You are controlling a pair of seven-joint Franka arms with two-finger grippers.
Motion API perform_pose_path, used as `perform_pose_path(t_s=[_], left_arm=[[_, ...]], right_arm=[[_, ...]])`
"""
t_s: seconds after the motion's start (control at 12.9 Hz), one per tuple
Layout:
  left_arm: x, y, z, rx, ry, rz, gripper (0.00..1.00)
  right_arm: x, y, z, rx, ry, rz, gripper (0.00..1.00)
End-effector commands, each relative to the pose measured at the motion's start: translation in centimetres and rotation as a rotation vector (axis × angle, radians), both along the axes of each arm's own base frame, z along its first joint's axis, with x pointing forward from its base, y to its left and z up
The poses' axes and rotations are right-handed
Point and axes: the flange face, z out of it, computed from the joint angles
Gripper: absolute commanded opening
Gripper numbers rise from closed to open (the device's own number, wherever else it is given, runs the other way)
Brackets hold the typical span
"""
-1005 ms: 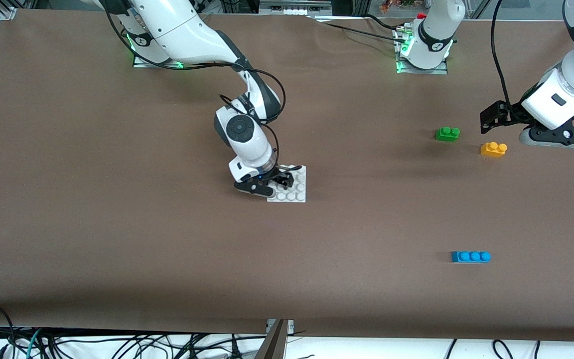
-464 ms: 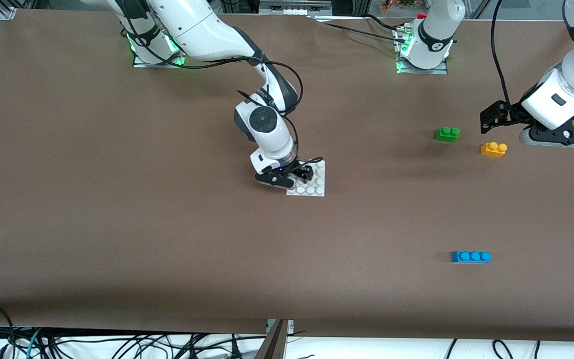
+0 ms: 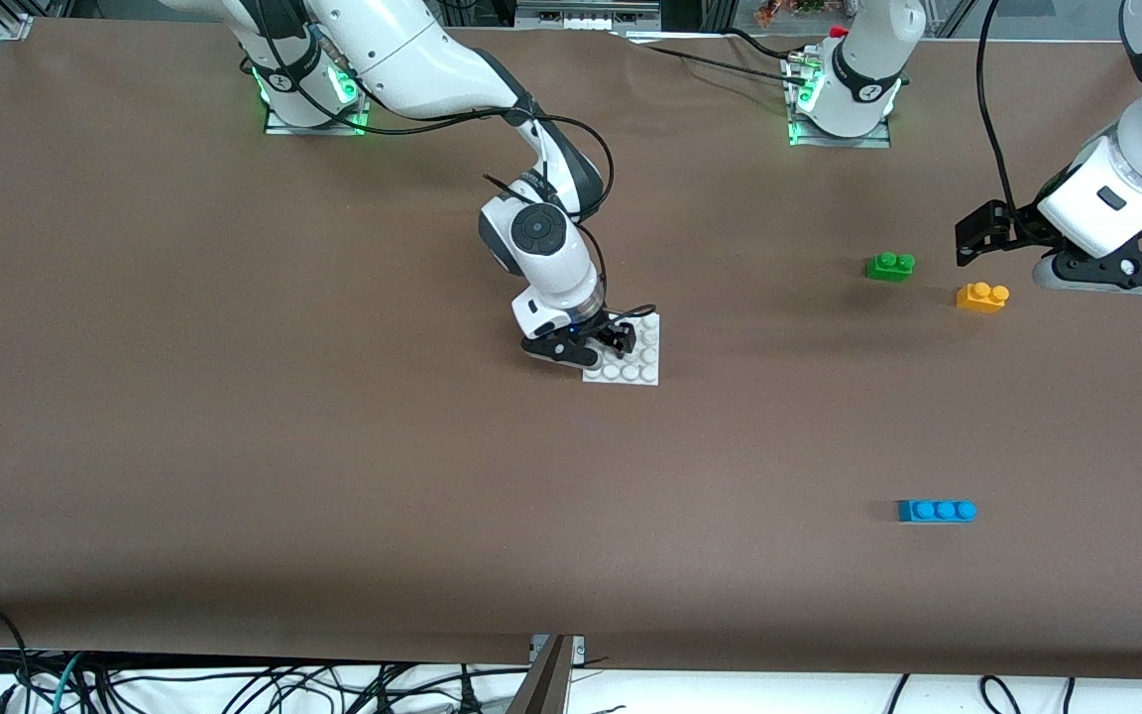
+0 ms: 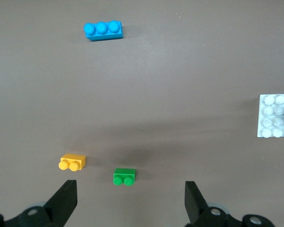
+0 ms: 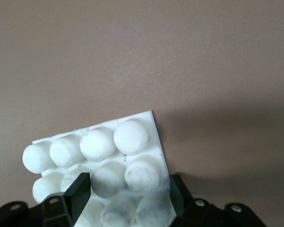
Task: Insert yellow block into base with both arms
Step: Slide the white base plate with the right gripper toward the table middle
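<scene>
The yellow block (image 3: 981,297) lies on the table near the left arm's end, beside the green brick (image 3: 890,266). It also shows in the left wrist view (image 4: 73,162). My left gripper (image 3: 983,233) is open and empty, up over the table close to the yellow block; in its wrist view (image 4: 130,203) the green brick (image 4: 125,177) lies ahead between its fingers. My right gripper (image 3: 617,342) is shut on the white studded base (image 3: 636,370), with the fingers (image 5: 77,191) clamped across a corner of the base (image 5: 109,146) near the table's middle. The base also shows in the left wrist view (image 4: 273,118).
A blue three-stud brick (image 3: 937,511) lies nearer the front camera, toward the left arm's end; it also shows in the left wrist view (image 4: 103,30). Brown table (image 3: 234,446) stretches wide toward the right arm's end. Cables hang at the front edge.
My right gripper has moved the base toward the left arm's end and a little farther from the front camera. The left arm and the bricks have not moved.
</scene>
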Motion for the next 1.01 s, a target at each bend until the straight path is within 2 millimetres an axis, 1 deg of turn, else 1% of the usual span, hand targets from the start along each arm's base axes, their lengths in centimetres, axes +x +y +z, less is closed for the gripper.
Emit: perform_pose_path(t_s=[0.0,0.15,0.39,0.46,0.54,0.62,0.7,0.93], left_arm=[[-0.4,0.0,0.2,-0.028,0.005,0.000,1.00],[-0.4,0.0,0.2,-0.028,0.005,0.000,1.00],[-0.4,0.0,0.2,-0.030,0.005,0.000,1.00],[-0.4,0.0,0.2,-0.030,0.005,0.000,1.00],[-0.4,0.0,0.2,-0.030,0.005,-0.002,1.00],[-0.4,0.1,0.2,-0.030,0.005,0.001,1.00],[-0.4,0.0,0.2,-0.028,0.007,0.000,1.00],[-0.5,0.1,0.1,-0.028,0.014,0.001,1.00]], right_arm=[[0.4,0.7,-0.4,0.014,-0.013,-0.014,0.78],[0.9,0.5,0.4,0.021,-0.017,-0.021,0.81],[1.4,0.5,1.4,0.034,-0.019,-0.029,0.85],[1.6,0.4,2.0,0.040,-0.022,-0.031,0.85],[2.0,0.0,2.5,0.039,-0.021,-0.036,0.88],[2.6,-0.3,3.3,0.046,-0.025,-0.044,0.96],[3.9,-1.4,4.6,0.056,-0.038,-0.057,0.99],[5.4,-3.2,6.5,0.039,-0.017,-0.066,0.99]])
